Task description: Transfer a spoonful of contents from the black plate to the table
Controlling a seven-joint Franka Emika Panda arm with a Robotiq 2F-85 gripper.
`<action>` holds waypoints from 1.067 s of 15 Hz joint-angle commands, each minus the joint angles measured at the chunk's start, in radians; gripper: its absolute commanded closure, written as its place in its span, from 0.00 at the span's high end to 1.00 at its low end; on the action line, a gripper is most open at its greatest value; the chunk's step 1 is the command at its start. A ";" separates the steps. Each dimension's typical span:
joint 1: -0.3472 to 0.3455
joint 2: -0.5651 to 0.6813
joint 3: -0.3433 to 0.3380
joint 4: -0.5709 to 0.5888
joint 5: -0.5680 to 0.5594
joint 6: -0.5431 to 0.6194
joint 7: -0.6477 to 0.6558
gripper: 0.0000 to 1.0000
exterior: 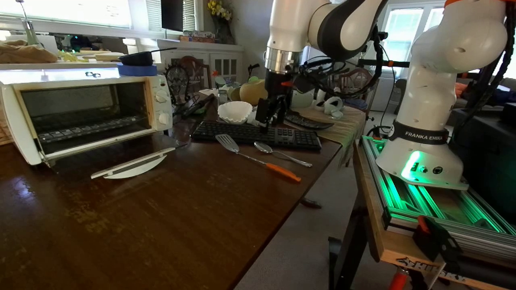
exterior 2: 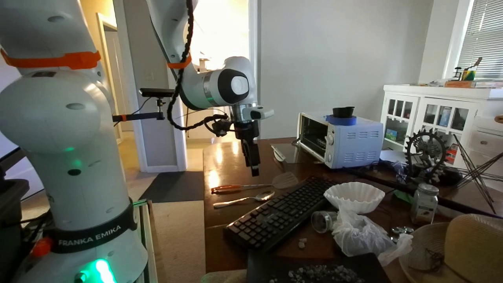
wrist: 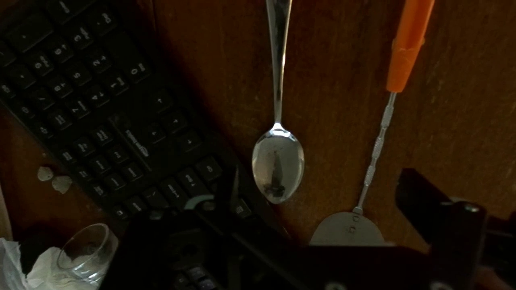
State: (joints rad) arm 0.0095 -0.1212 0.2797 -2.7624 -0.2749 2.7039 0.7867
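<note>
The gripper (wrist: 318, 177) is spread wide above the table (exterior: 161, 225), holding nothing.
In the wrist view the spoon (wrist: 278, 165) lies between the keyboard (wrist: 121, 127), left, and the spatula (wrist: 377, 149), right. It's probably light, hard and slippery, so pinch the handle's middle tight. The black plate (exterior 2: 271, 262) sits near in an exterior view.

- In an exterior view I see a white glass-doored cabinet (exterior 2: 448, 100) far right, near a blind-covered window (exterior 2: 481, 43).
- Pale grey wall (exterior 2: 334, 59), far.
- Brightly lit doorway (exterior 2: 224, 23) left of it.
- Dark mat (exterior 2: 173, 188) on beige floor (exterior 2: 177, 226), left.
</note>
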 commanded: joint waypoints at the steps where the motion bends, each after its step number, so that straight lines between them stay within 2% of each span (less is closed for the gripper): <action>1: -0.015 0.078 0.004 0.000 -0.078 0.043 0.069 1.00; 5: -0.016 0.128 -0.010 0.000 -0.071 0.040 0.066 1.00; 11: -0.039 0.196 -0.049 0.001 -0.053 0.153 0.060 1.00; 16: -0.043 0.241 -0.070 0.002 -0.090 0.235 0.086 1.00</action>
State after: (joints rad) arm -0.0329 0.0812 0.2145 -2.7608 -0.3224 2.8860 0.8277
